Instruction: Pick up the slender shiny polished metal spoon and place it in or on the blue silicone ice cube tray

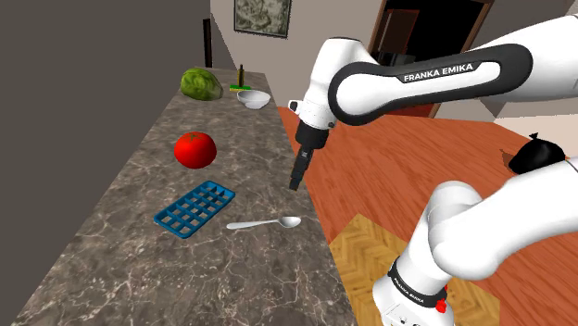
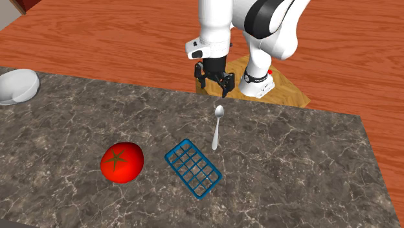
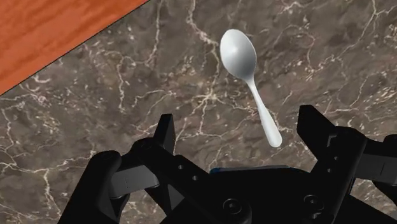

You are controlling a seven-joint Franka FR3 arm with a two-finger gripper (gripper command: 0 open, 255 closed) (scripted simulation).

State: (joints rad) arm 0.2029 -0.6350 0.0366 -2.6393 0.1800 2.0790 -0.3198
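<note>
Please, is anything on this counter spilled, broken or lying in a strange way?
Nothing stands out. The spoon lies flat on the counter, beside the blue tray but apart from it. The tomato and the white bowl sit upright, and nothing is spilled. The gripper hangs open near the spoon.

The table [image 1: 111, 250] under the hand [image 2: 213, 83] looks like dark polished stone, veined with white. Just ahead of the hand, the spoon [image 3: 239, 56] is smooth, pale grey and softly shiny. The blue tray [image 2: 193, 168] beyond it looks matt. The hand itself is matt black. The floor [image 2: 129, 39] behind it is reddish wood.
</note>
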